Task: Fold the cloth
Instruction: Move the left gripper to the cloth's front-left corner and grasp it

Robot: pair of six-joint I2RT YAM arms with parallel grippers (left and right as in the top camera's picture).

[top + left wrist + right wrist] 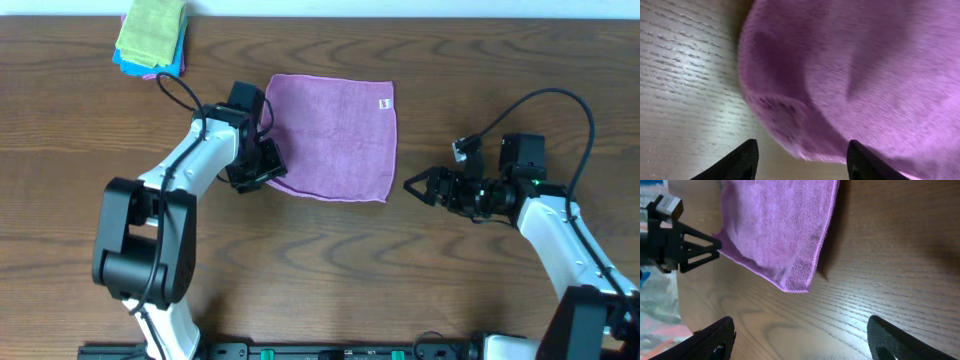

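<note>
Black fingers (742,162) of the left gripper (802,167) stand apart, not clamped. In the left wrist view the near edge of the light purple, soft, towel-like square cloth (335,135) bulges between them just ahead of the tips, with a bit of bare table showing below it. From overhead the left gripper sits at the cloth's lower-left corner, over its edge. In the right wrist view one of its finger tips meets the cloth's left edge; can't tell whether it presses. The cloth lies flat and unfolded on the brown wood-grain table (300,270), about mid-table, slightly rotated, with a small white tag (382,104) at its right edge near the top corner. The right gripper (412,186) is just right of the cloth's lower-right corner, apart from it, with its jaws wide apart and pointing at it, and nothing between them but table. Far upper-left, well apart from the lilac cloth, a folded yellow-green cloth (152,28) sits on top of a blue cloth (182,58) in a small stack.
</note>
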